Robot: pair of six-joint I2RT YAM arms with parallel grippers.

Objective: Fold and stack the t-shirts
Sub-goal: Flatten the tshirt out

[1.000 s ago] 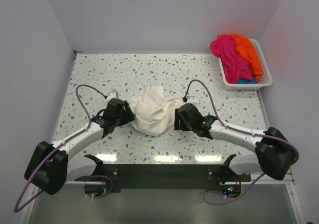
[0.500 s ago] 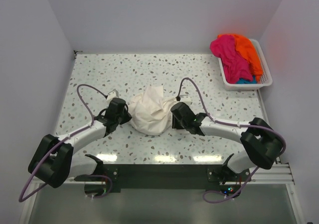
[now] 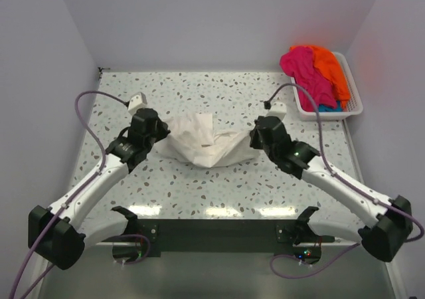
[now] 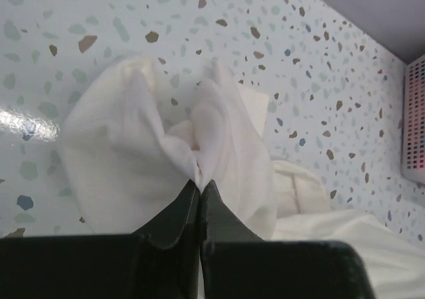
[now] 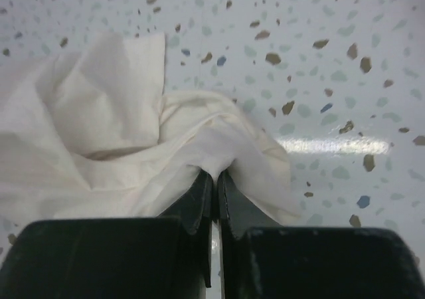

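- The cream-white t-shirt (image 3: 207,146) is seen drawn out into a crumpled band across the middle of the table (image 3: 199,93). Its centre sags toward the near edge, and a bunched flap juts out on its far side.
- The shirt's left end is pinched by the left gripper (image 4: 199,185). The fingers are pressed together on a gathered fold, and cloth fans out past the tips.
- The shirt's right end is pinched by the right gripper (image 5: 214,175), whose fingers are likewise pressed together on a ridge of fabric.
- The speckled table around the shirt is crossed only by the two arms and their purple cables.
- A white slatted basket (image 3: 352,94) is set at the far right corner, well apart from the cream shirt.
- In the basket, a magenta-pink t-shirt (image 3: 302,70) and an orange t-shirt (image 3: 330,66) are heaped unfolded side by side. A teal t-shirt (image 3: 325,107) shows beneath them at the near end.
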